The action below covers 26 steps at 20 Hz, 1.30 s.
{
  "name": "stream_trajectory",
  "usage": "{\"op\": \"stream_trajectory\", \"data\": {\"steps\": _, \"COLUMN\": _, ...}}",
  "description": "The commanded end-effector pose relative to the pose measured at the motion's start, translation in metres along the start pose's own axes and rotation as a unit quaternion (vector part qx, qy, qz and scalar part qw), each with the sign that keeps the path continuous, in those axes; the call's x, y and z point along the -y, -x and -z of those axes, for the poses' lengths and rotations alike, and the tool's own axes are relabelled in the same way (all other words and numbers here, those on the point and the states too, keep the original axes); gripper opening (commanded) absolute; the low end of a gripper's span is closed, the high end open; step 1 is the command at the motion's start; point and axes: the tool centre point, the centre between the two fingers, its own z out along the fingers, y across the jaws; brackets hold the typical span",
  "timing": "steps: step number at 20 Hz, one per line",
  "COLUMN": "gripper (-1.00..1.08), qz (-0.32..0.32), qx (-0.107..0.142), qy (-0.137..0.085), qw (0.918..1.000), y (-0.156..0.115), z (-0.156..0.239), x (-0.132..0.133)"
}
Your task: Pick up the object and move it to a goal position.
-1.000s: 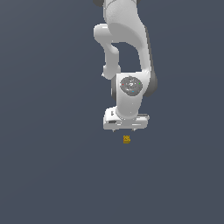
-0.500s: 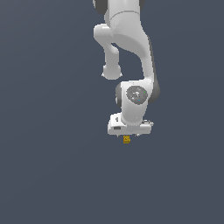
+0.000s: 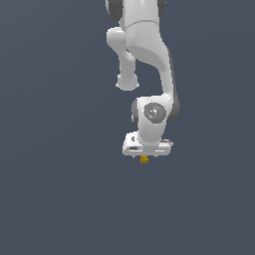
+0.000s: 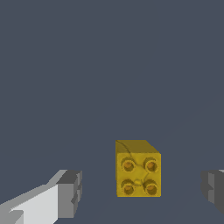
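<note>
The object is a tiny yellow-orange brick (image 3: pixel 144 159) lying on the dark grey floor, just under the white hand in the exterior view. In the wrist view the brick (image 4: pixel 138 168) shows several round studs on its upper face. My gripper (image 3: pixel 147 152) is low over it and open. In the wrist view my gripper (image 4: pixel 141 192) has one grey-tipped finger (image 4: pixel 68 192) on one side of the brick and the other finger (image 4: pixel 213 190) on the opposite side, both apart from it. Nothing is held.
The flat dark grey floor (image 3: pixel 60 199) stretches all round. The white arm (image 3: pixel 149 60) rises above the hand towards the top of the exterior view. No other objects show.
The arm has lowered the hand over the last second, from well above the brick to just over it, with the fingers now at the brick's sides. The brick has not moved.
</note>
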Motion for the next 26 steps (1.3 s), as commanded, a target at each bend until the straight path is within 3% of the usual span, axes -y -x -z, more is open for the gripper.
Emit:
{"op": "stream_trajectory", "data": {"steps": 1, "gripper": 1.00, "qz": 0.000, "qx": 0.000, "qy": 0.000, "qw": 1.0000, "y": 0.001, "z": -0.014, "x": 0.000}}
{"op": "stream_trajectory", "data": {"steps": 9, "gripper": 1.00, "qz": -0.001, "qx": 0.000, "qy": 0.000, "qw": 1.0000, "y": -0.001, "z": -0.031, "x": 0.000}}
{"op": "stream_trajectory", "data": {"steps": 10, "gripper": -1.00, "qz": -0.001, "qx": 0.000, "qy": 0.000, "qw": 1.0000, "y": -0.001, "z": -0.031, "x": 0.000}}
{"op": "stream_trajectory", "data": {"steps": 26, "gripper": -1.00, "qz": -0.001, "qx": 0.000, "qy": 0.000, "qw": 1.0000, "y": -0.004, "z": -0.018, "x": -0.005}}
